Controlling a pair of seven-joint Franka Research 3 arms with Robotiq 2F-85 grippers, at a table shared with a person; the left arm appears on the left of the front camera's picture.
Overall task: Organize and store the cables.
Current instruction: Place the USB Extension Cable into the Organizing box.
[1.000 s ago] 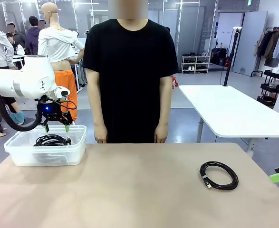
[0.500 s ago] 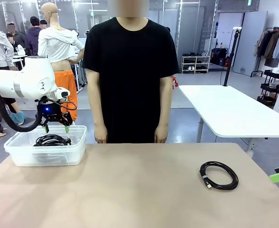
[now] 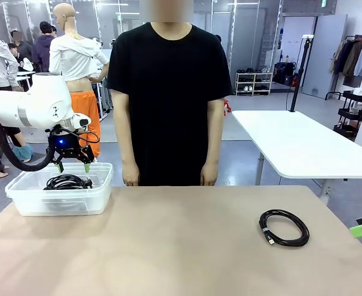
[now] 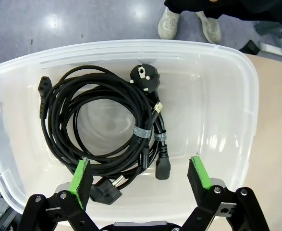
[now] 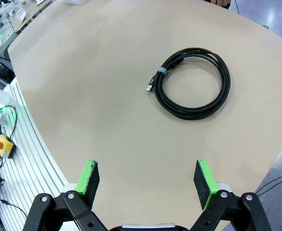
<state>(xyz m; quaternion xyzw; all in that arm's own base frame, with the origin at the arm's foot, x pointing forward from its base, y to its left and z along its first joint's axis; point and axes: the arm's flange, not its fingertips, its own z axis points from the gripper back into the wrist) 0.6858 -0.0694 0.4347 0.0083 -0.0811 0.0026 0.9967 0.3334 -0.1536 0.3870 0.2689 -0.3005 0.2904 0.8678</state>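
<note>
Now your bench [image 3: 187, 246] carries a clear bin [image 3: 100, 185] at ten o'clock, with coiled cables [image 4: 102, 130] already inside. Your left end effector [image 3: 73, 165] hangs released and empty above them. One cable coil [image 3: 284, 227] lies loose at three o'clock; your right end effector [image 5: 148, 180], spread wide, faces it. That drop looks finished; next, grasp that coil.
</note>
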